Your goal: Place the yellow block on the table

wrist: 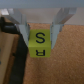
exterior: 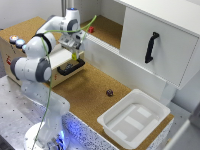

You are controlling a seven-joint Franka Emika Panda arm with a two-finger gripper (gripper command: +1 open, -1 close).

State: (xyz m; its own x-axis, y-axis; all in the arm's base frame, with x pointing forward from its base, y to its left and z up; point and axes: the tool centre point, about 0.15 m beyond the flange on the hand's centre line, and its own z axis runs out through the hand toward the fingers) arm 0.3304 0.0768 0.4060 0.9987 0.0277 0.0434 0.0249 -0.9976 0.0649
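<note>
The yellow block (wrist: pixel 39 42) is a yellow-green cube with a black letter S on its face, held between my two fingers (wrist: pixel 24 31) in the wrist view. In the exterior view my gripper (exterior: pixel 74 56) hangs by the handle of the cork-topped wooden box's open drawer, with the yellow block (exterior: pixel 74 57) as a small bright spot at its tips. The block is off the surface. The table (exterior: pixel 85 92) is a brown cork top stretching from the box toward the white bin.
A cork-topped wooden box (exterior: pixel 22 47) with coloured buttons stands at the exterior view's left. A small red block (exterior: pixel 91 29) lies on the cupboard's cork shelf. A dark maroon block (exterior: pixel 109 92) lies on the table near a white plastic bin (exterior: pixel 134 117). A white cupboard (exterior: pixel 155 45) with a black handle is at the right.
</note>
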